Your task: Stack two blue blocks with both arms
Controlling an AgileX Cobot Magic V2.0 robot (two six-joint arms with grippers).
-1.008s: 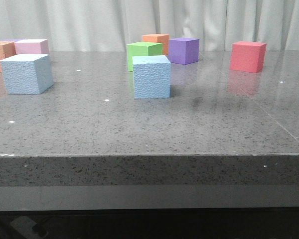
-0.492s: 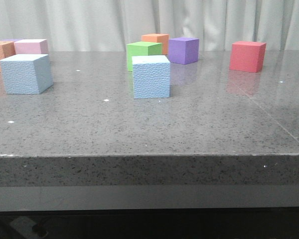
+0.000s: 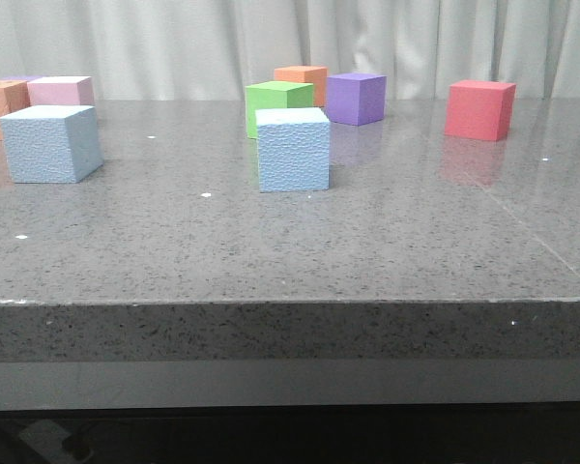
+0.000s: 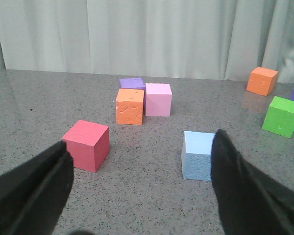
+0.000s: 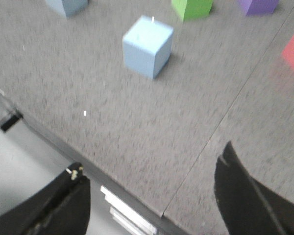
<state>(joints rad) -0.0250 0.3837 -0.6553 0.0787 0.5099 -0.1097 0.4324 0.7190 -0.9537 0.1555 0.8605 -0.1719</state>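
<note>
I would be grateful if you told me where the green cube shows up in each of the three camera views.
Front view: green cube sits mid-table, just behind the central blue block.
Left wrist view: green cube at the right edge, apart from the other blue block.
Right wrist view: green cube cut off at the top edge.
Shared landmark: the purple cube beside it, seen in every view.

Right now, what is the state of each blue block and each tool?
Pale blue pebbled foam cube at centre: upright on the table, free, nothing stacked on it.
Pale blue pebbled foam cube at left: upright on the table, free, apart from the first.
Left tool: open, empty.
Right tool: open, empty.
</note>
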